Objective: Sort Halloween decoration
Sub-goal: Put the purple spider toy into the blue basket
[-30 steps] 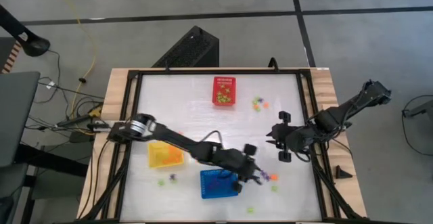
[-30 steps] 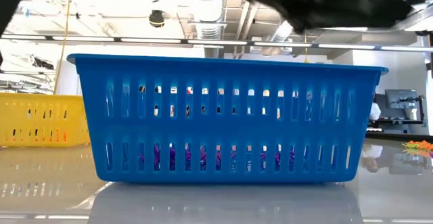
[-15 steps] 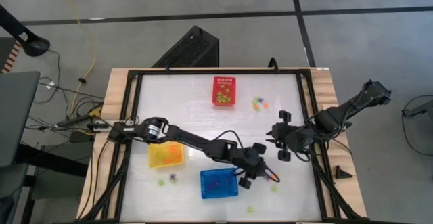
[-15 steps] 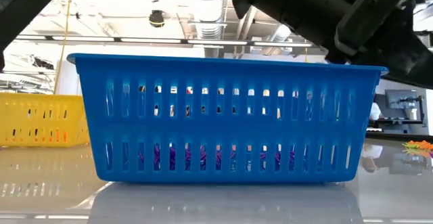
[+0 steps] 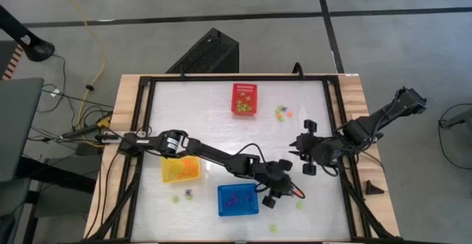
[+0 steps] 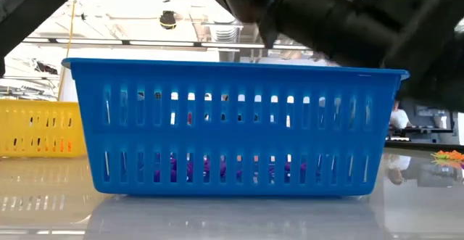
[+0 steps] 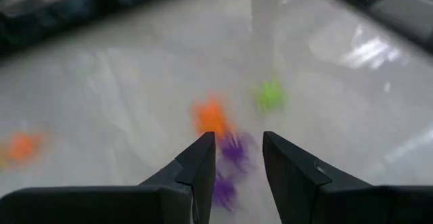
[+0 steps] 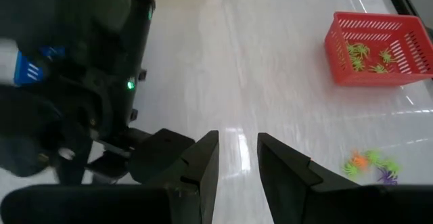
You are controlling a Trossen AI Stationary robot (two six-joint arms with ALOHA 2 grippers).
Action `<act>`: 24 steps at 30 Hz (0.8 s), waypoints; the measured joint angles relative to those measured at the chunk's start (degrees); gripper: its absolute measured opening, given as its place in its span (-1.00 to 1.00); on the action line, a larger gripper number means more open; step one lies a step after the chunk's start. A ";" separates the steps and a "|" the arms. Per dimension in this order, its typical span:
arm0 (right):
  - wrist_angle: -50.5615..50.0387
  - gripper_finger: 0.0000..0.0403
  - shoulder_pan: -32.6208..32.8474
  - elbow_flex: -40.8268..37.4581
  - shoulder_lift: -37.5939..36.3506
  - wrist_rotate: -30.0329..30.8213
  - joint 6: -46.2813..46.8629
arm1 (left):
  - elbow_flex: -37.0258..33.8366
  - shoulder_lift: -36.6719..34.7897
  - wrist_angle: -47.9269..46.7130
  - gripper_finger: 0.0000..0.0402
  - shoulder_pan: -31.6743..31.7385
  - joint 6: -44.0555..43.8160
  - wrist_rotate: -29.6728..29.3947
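Since a purple spider trinket (image 7: 233, 149) lies on the table right ahead of the left gripper (image 7: 238, 166), with a second purple one (image 7: 223, 189) showing in the gap between its fingers, an orange one (image 7: 212, 118) and a light-green one (image 7: 270, 96) just beyond, the step in hand looks like a pick from this loose cluster. The fingers stand parted with nothing clamped between them. From above, the left gripper (image 5: 276, 189) hangs just beside the blue basket (image 5: 237, 200), over the small cluster of trinkets (image 5: 296, 194) near that basket's right side. Purple pieces already lie in the blue basket (image 6: 232, 127), light-green ones in the red basket (image 8: 379, 51), and the yellow basket (image 5: 181, 169) appears to hold orange. More strays remain: a group (image 5: 282, 113) beside the red basket (image 5: 245, 99), a light-green one and a purple one near the yellow basket, and one (image 5: 272, 228) at the table's near edge. The right gripper (image 5: 304, 155) waits above the table's right part, its fingers (image 8: 203, 160) parted a little and empty. Next, I judge, the left gripper must lower over one purple trinket, close without catching the orange neighbour, then carry it across to the blue basket.
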 joint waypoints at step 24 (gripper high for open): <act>0.43 -0.34 -1.12 0.00 -0.01 0.00 -0.42 | -0.96 1.16 -2.21 -0.43 1.24 1.85 0.14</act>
